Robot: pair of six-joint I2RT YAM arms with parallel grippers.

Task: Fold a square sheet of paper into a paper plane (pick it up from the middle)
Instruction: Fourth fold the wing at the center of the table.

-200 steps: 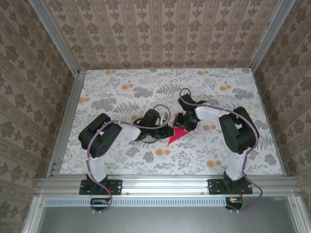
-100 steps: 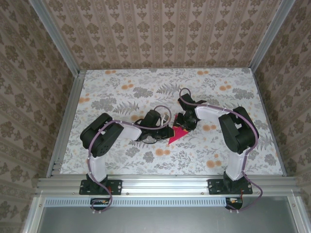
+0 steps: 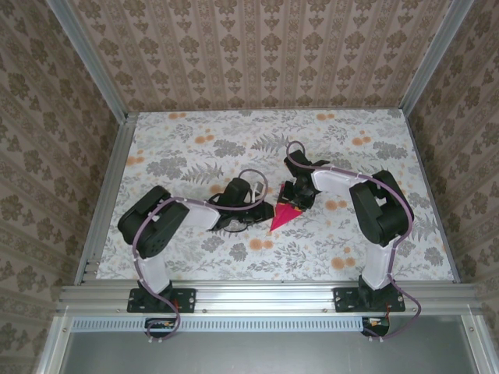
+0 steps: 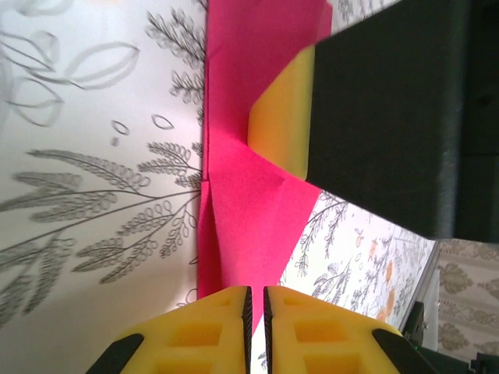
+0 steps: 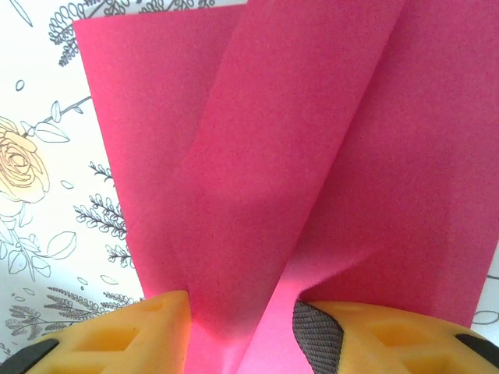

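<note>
Right gripper (image 5: pixel 238 327) half open over paper plane (image 5: pixel 312 156) (folded).

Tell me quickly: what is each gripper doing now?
Left gripper: slightly open, with the pink paper seen past its fingers.
Right gripper: half open over the folded magenta-pink paper sheet.

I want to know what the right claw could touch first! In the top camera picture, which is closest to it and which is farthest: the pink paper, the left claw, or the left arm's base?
1. The pink paper: under the right gripper, mid-table.
2. The left gripper: just beyond the paper's other side.
3. The left arm's base: at the near edge, far left.
</note>
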